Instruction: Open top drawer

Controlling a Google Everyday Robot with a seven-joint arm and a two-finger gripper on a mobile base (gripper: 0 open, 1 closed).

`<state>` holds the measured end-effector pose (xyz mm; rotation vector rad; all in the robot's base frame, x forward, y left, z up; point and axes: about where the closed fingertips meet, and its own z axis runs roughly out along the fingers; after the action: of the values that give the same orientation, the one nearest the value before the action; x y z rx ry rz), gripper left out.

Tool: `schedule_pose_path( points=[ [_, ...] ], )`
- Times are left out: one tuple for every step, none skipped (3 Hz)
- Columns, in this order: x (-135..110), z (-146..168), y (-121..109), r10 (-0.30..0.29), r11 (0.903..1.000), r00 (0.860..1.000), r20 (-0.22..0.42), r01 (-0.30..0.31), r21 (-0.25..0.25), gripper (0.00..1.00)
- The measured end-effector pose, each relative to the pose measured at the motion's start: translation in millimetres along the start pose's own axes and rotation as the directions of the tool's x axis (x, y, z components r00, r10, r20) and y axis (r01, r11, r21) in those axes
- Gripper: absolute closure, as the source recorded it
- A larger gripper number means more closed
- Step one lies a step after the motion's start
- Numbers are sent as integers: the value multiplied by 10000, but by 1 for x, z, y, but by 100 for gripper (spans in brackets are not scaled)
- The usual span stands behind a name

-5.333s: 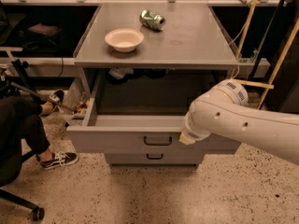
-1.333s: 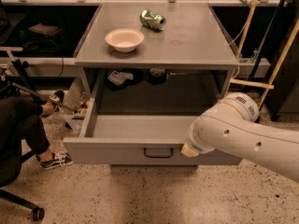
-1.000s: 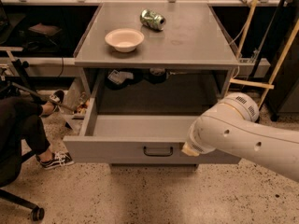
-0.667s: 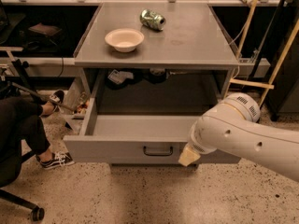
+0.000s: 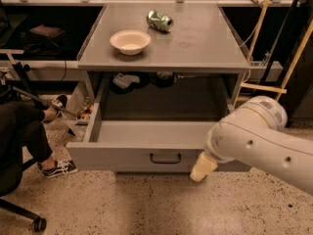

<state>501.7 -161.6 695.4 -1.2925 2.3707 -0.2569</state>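
Observation:
The top drawer (image 5: 112, 154) of the grey cabinet stands pulled far out, its grey inside open to view, with a few things at the back. Its small black bar handle (image 5: 165, 157) sits at the middle of the flat front. My gripper (image 5: 203, 166) shows only as a cream tip below the big white arm (image 5: 254, 141), just right of the handle and at the lower edge of the drawer front, apart from the handle. The arm hides the right end of the drawer front.
On the cabinet top (image 5: 205, 43) sit a cream bowl (image 5: 130, 41) and a crushed green can (image 5: 160, 20). A seated person's leg and sneaker (image 5: 56, 168) are at the left, beside a chair wheel (image 5: 38, 224). A wooden frame (image 5: 274, 77) stands at the right.
Since the earliest frame the drawer has come out further. Over the last second it has stayed put, while my gripper has risen slightly, to the right of the handle.

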Motion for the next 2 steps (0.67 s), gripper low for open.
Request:
schedule_pose_path(
  points=[
    [48,-73,-4,1387,9869,9895,-400,-1347,885,0],
    [119,-165,-11,3117,9284,9502,-20,-3041,2135,0]
  ],
)
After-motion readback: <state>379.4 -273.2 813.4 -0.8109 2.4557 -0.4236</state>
